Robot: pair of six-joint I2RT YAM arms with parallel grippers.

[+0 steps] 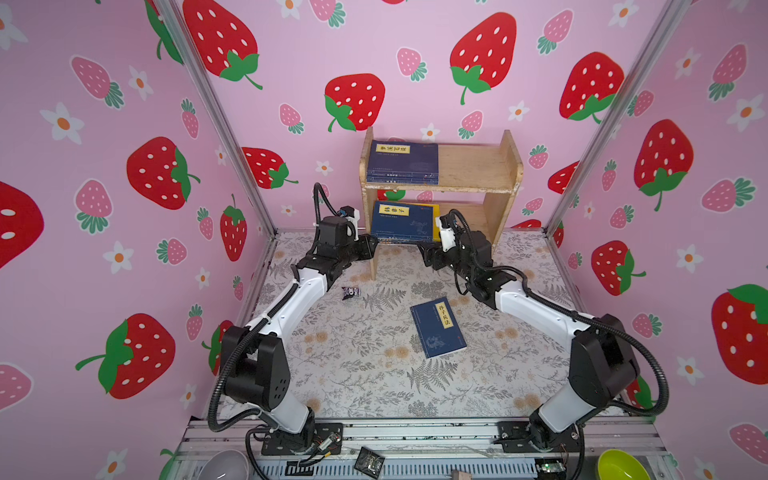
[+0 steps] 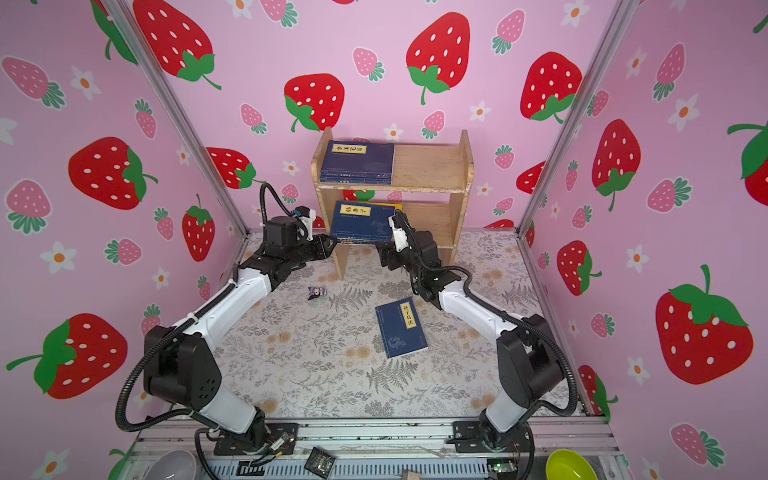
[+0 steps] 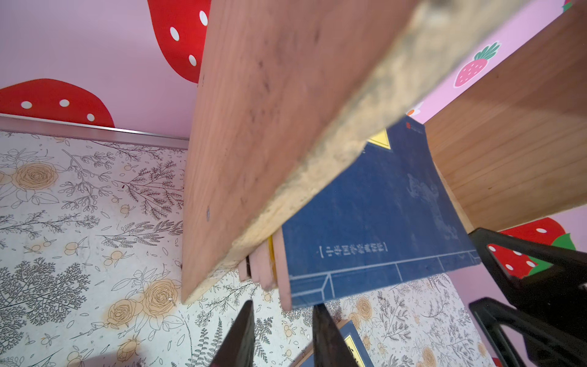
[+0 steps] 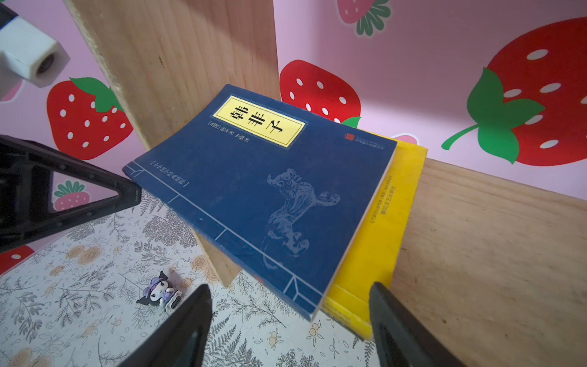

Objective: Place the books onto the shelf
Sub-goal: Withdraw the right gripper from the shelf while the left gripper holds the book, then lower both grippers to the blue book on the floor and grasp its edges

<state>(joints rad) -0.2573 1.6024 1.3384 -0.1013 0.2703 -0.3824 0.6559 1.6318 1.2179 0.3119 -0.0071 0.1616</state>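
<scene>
The wooden shelf stands against the back wall. A stack of navy books lies on its top tier. On the lower tier a navy book lies on a yellow one, and both overhang the front edge. My right gripper is open wide, with that overhanging corner between its fingers and unclamped. My left gripper is open narrowly beside the shelf's left leg, just short of the stack's corner. Another navy book lies flat mid-table.
A tiny dark figurine lies on the floral table left of centre. A green bowl and a grey bowl sit past the front rail. Strawberry-patterned walls close in three sides.
</scene>
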